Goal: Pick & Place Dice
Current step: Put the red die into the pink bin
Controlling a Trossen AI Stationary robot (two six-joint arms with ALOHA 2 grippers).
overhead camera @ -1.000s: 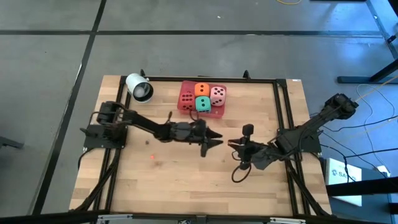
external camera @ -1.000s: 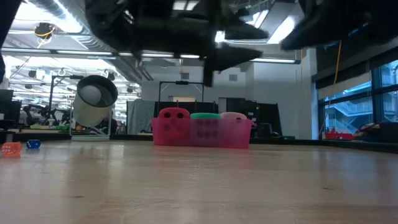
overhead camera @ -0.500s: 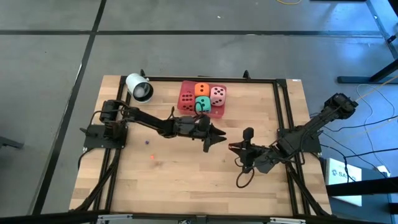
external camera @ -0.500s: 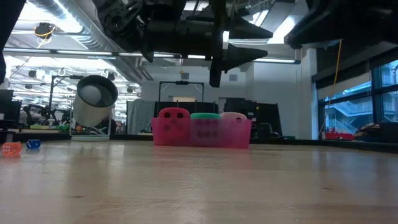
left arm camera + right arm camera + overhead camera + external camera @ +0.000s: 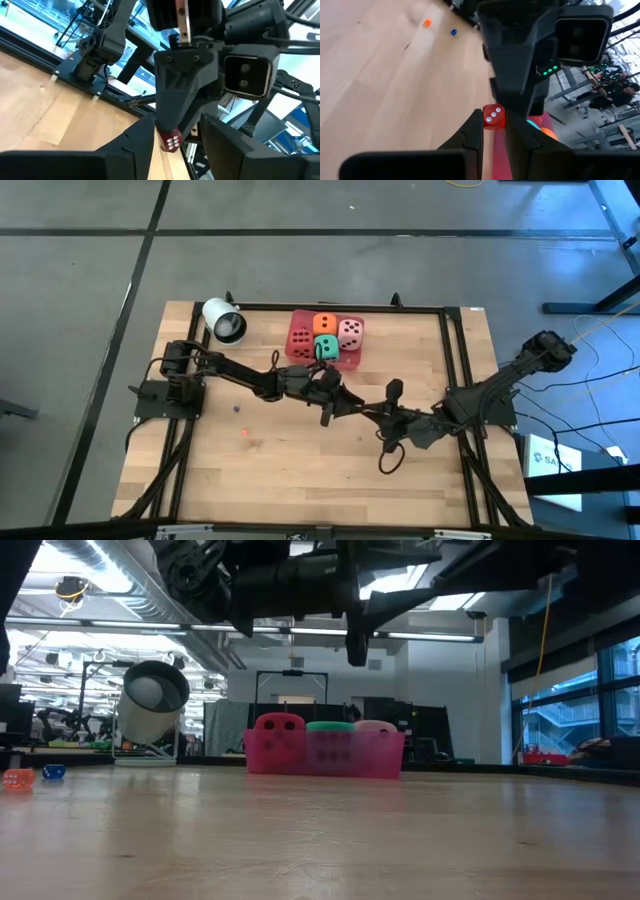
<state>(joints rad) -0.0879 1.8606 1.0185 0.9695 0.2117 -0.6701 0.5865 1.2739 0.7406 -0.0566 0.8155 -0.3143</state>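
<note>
small red die (image 5: pixel 494 117) pinched in right gripper (image 5: pixel 375 413) jaws, left gripper (image 5: pixel 345 402) jaws spread beside it, mid-table

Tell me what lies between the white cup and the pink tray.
Nothing: in the high view the stretch of wooden table between white cup and pink tray is bare.

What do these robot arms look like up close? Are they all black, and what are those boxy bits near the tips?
Both arms are dark, nearly black, built of slim jointed segments with black cables looping alongside. The left gripper and right gripper each end in two angular, tapering fingers. Behind the jaws sits a dark grey boxy camera module with two small lenses; green indicator lights glow on the left arm's wrist.
</note>
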